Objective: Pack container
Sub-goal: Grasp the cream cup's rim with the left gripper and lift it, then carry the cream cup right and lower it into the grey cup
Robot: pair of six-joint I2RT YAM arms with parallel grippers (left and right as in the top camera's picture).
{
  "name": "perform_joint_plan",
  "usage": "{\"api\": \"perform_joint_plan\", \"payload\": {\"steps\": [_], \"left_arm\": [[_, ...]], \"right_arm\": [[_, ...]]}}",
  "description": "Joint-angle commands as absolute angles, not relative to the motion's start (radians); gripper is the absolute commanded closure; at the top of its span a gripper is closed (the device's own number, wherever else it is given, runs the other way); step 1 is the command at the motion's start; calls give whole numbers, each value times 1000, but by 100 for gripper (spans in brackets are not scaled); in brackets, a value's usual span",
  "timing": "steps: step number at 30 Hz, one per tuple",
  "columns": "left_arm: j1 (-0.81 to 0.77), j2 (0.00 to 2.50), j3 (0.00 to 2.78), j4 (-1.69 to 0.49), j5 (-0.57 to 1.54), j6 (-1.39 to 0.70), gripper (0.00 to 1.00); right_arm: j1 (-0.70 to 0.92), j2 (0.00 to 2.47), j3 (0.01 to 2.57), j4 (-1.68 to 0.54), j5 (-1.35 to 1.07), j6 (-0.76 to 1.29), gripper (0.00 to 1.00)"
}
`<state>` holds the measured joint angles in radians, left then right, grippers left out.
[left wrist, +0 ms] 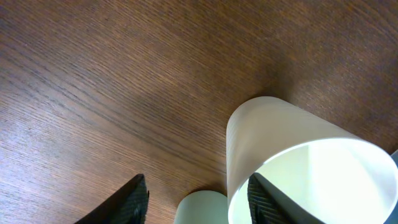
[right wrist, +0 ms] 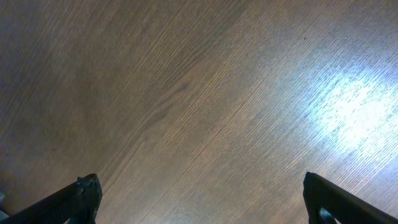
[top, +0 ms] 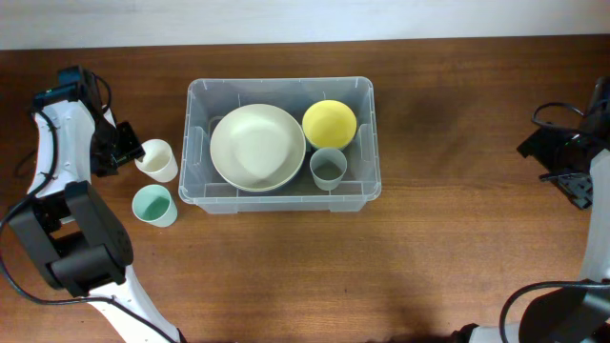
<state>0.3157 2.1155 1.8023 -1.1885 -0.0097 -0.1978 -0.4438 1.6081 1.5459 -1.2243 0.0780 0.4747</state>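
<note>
one brown wood-grain table (top: pixel 448 267) held everything. one container (top: pixel 282 85), a clear plastic rectangular bin with rounded corners, sat at its middle. of the two grippers, the left gripper (top: pixel 126 145) stood parted at the far left, not clamped, one finger (left wrist: pixel 260 202) inside the white cup (top: pixel 157 159) and the other outside its wall. the right gripper (right wrist: pixel 199 199) hung spread wide over wood at the right. two round bowls lay in the bin: a big cream bowl (top: pixel 257 147) at the left and a small yellow bowl (top: pixel 329 124) at the far right. there were three smooth cups. a grey cup (top: pixel 328 169) stood in the bin's near right, the white cup was just left of the bin, and a mint cup (top: pixel 152 205) stood nearer.
</note>
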Motion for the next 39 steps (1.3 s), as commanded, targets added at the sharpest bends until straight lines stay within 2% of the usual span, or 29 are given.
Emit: {"api": "perform_joint_plan", "payload": {"steps": [1, 8, 11, 16, 23, 31, 35, 39], "left_arm": [[318, 2114, 1779, -1188, 5, -185, 48], [318, 2121, 1753, -1169, 6, -185, 48], [318, 2121, 1753, -1166, 7, -185, 64], [318, 2121, 1753, -1154, 7, -185, 99], [361, 2120, 1900, -1171, 0, -186, 99], [397, 2111, 2430, -1337, 235, -184, 99], [334, 2095, 2674, -1442, 422, -76, 99], [191, 2072, 2795, -1562, 428, 18, 99]], "right_arm": [[-445, 1611, 1540, -1222, 80, 479, 1], [-445, 1611, 1540, -1222, 80, 479, 1], [-445, 1611, 1540, -1222, 80, 479, 1], [-445, 1611, 1540, -1222, 80, 479, 1], [-445, 1611, 1540, -1222, 80, 479, 1], [-445, 1611, 1540, -1222, 80, 479, 1], [-445, 1611, 1540, -1222, 80, 479, 1], [-445, 1611, 1540, -1222, 80, 479, 1]]}}
